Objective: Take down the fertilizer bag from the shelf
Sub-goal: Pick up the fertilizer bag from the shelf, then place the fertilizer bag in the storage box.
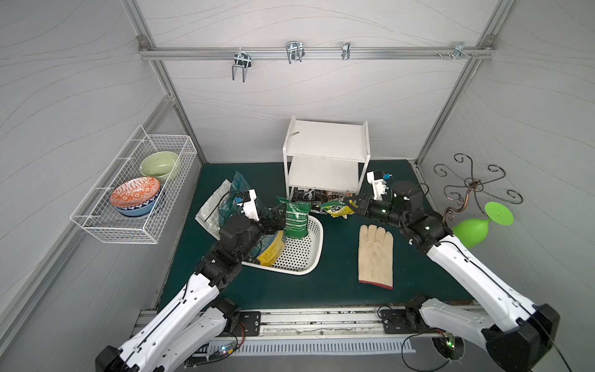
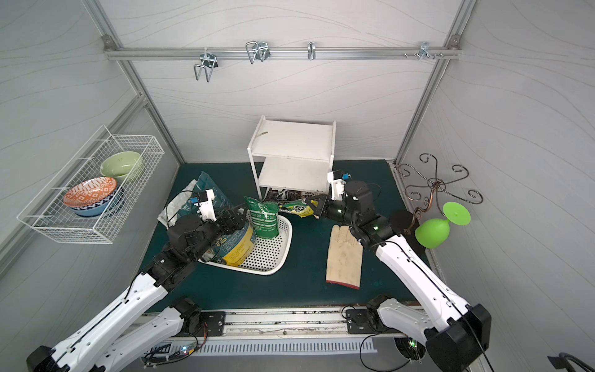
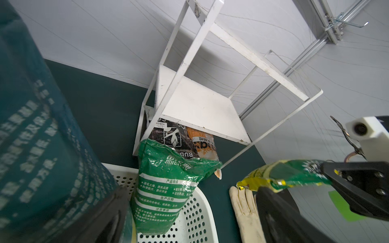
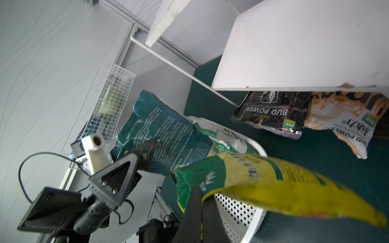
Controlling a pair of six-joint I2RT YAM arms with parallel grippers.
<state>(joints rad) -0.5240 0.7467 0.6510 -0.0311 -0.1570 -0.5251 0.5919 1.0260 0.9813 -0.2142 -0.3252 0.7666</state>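
A: What is the biggest thing on the mat (image 1: pixel 338 290)?

B: The shelf (image 1: pixel 326 138), at twelve o'clock against the back wall. Both its boards are bare in both top views. Two bags lie on the mat under its lowest board: a black bag (image 4: pixel 271 113) and an orange bag (image 4: pixel 345 120).

A: And the arms?

B: The left arm comes in from seven o'clock, the right arm from five. The left gripper (image 1: pixel 279 215) sits at about ten o'clock from the mat's middle, over the basket (image 1: pixel 302 254), jaws wide apart and holding nothing. A teal bag (image 2: pixel 233 244) lies in the basket under that arm.

A: Where is the fertilizer bag?

B: The yellow bag (image 1: pixel 336 209) is off the shelf. It hangs in the air in front of the shelf's foot, at about one o'clock from the mat's middle, just beside the basket's far corner. The right gripper (image 1: pixel 351 203) is clamped tight on one end of it; the right wrist view shows the two fingers (image 4: pixel 194 210) pinching the bag's green end.

A: Anything else in the basket?

B: A green bag (image 1: pixel 297 219) stands upright in its far corner, between the two grippers.

A: Smaller things?

B: A glove (image 1: pixel 376 256) lies flat at four o'clock, near the right arm. A wire rack (image 1: pixel 135 193) on the left wall at nine o'clock holds an orange bowl (image 1: pixel 135 193) and a green bowl (image 1: pixel 159 164). A green glass (image 1: pixel 476 230) hangs at three o'clock.
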